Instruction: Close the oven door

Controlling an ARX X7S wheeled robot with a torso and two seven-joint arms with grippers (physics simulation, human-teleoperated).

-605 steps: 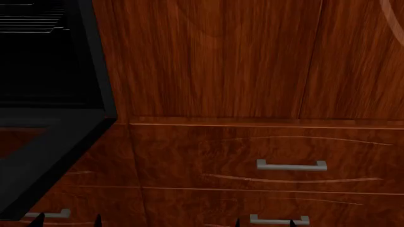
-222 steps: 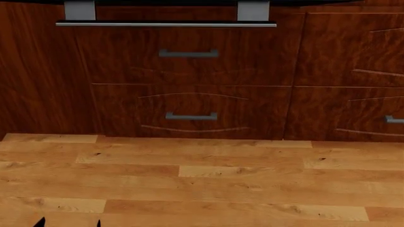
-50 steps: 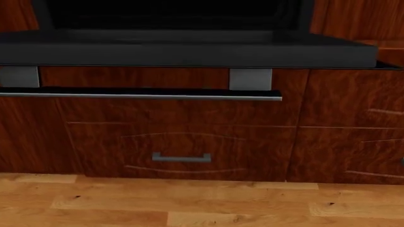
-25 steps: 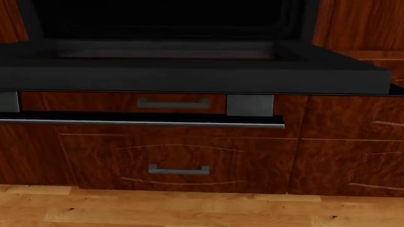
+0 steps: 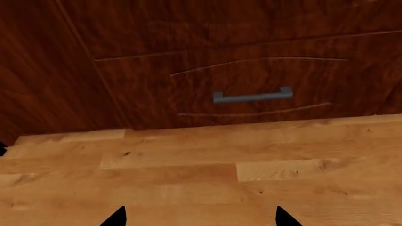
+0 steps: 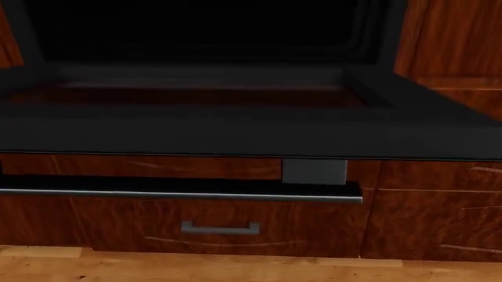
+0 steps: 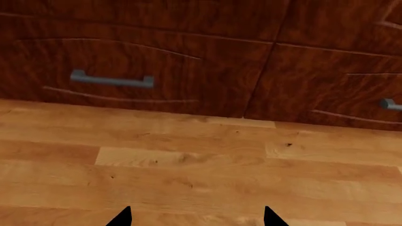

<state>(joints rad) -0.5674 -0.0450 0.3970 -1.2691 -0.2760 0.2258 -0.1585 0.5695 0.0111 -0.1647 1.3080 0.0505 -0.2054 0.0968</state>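
Observation:
The oven door (image 6: 235,132) hangs open, lying flat toward me as a wide matte-black panel with dark glass. Its long silver bar handle (image 6: 180,194) runs under the front edge on a grey mount (image 6: 314,171). Behind it gapes the dark oven cavity (image 6: 204,29). Neither gripper shows in the head view. My left gripper (image 5: 199,217) is open, with only its two black fingertips (image 5: 116,217) visible above the wooden floor. My right gripper (image 7: 197,217) is likewise open over the floor, holding nothing. Both hang low, in front of the drawers, below the door.
Reddish-brown drawer fronts with short silver handles (image 6: 220,227) (image 5: 253,96) (image 7: 112,79) sit beneath the oven. More wooden cabinet fronts (image 6: 455,41) stand to the right. Light wood floor (image 7: 201,160) stretches in front of the cabinets.
The head view has tilted upward: the oven door and its handle have slid lower in the picture and the floor has nearly left it. The door stays open.

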